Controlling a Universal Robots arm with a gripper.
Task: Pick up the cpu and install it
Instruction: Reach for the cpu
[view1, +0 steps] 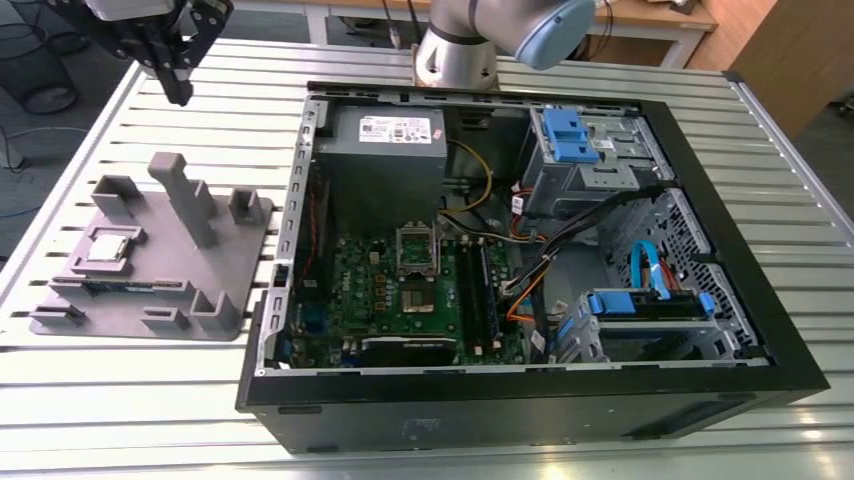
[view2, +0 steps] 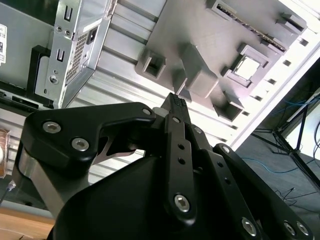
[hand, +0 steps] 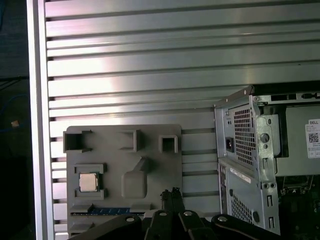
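Observation:
The cpu (view1: 107, 247), a small square chip with a shiny metal top, lies in a recess of the grey moulded tray (view1: 150, 292) on the table, at the exterior view's left. Both wrist views show it in that recess too, as the cpu (hand: 88, 182) and the cpu (view2: 248, 67). My gripper (view1: 176, 96) hangs high over the table behind the tray, well apart from the chip. Its black fingers (hand: 172, 196) are pressed together, shut on nothing, as the fingers (view2: 176, 101) also show. The silver socket frame (view1: 418, 252) sits on the green motherboard inside the open computer case.
The open black computer case (view1: 534, 390) lies flat beside the tray, with a grey power supply (view1: 387, 135), blue drive bays (view1: 567, 135) and loose cables inside. The tray has upright posts (view1: 187, 200). The slatted metal table (view1: 80, 400) ends close to the tray.

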